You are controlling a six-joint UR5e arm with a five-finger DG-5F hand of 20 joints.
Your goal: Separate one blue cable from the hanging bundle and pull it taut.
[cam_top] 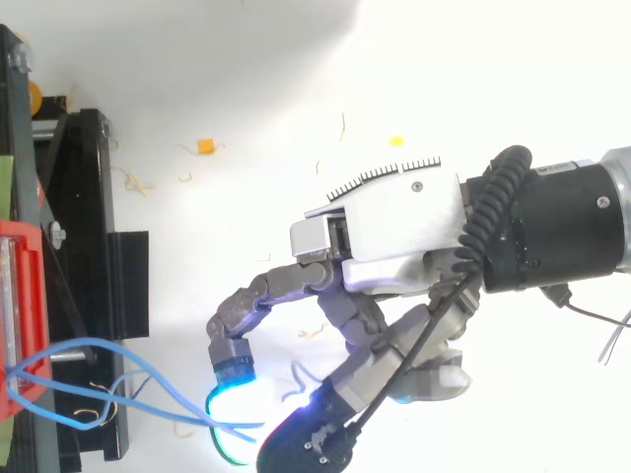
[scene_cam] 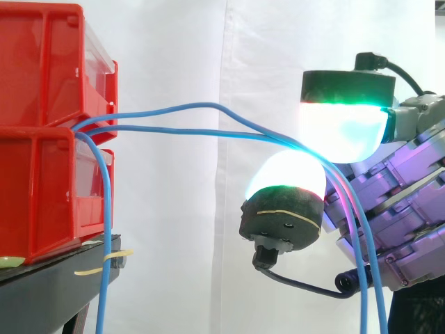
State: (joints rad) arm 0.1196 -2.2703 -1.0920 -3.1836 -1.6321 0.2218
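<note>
From my console I see the black stand (scene_cam: 66, 268) at the left of the side view, its top sloping slightly. A lower red bin (scene_cam: 42, 198) sits directly on it, and an upper red bin (scene_cam: 49, 62) is stacked on that one. A yellow rubber band (scene_cam: 94, 269) lies on the stand's right edge, beside the lower bin. A pale greenish scrap (scene_cam: 10, 261) shows under the bin's left end. From above, the white floor (cam_top: 246, 79) right of the stand carries an orange bit (cam_top: 205, 147), a yellow bit (cam_top: 396, 141) and thin pale strands (cam_top: 133, 182).
</note>
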